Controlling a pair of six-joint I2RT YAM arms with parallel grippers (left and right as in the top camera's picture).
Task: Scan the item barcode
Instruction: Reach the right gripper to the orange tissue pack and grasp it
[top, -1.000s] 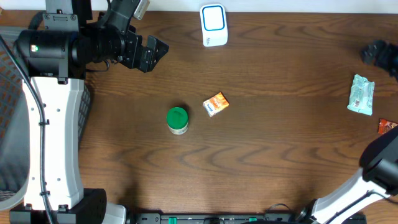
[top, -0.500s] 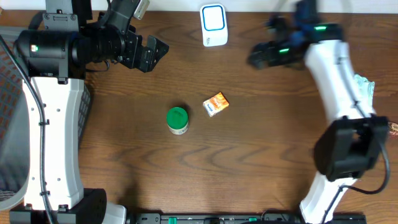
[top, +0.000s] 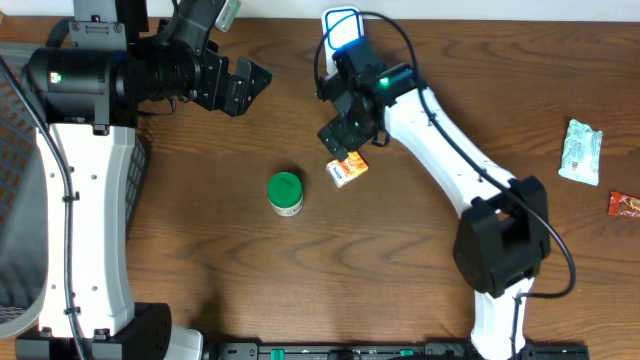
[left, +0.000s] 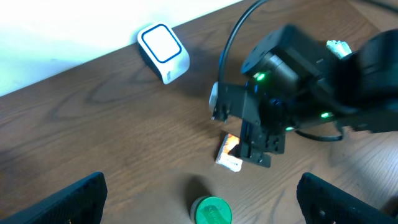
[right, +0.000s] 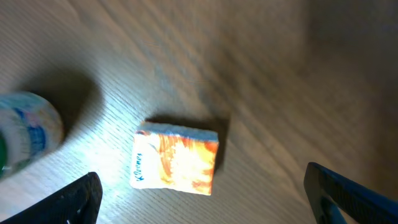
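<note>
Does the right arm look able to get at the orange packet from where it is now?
Probably yes. The right gripper hovers over the orange packet, fingers spread wide, and nothing lies between. The green-lidded jar stands apart beside it.

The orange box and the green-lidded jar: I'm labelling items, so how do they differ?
The orange box is flat and rectangular, lying on a broad face; the green-lidded jar is round and stands upright. The box is orange with a white end; the jar is white under its green lid. The right gripper hangs over the box, not the jar. Both rest unheld on the wooden table.
</note>
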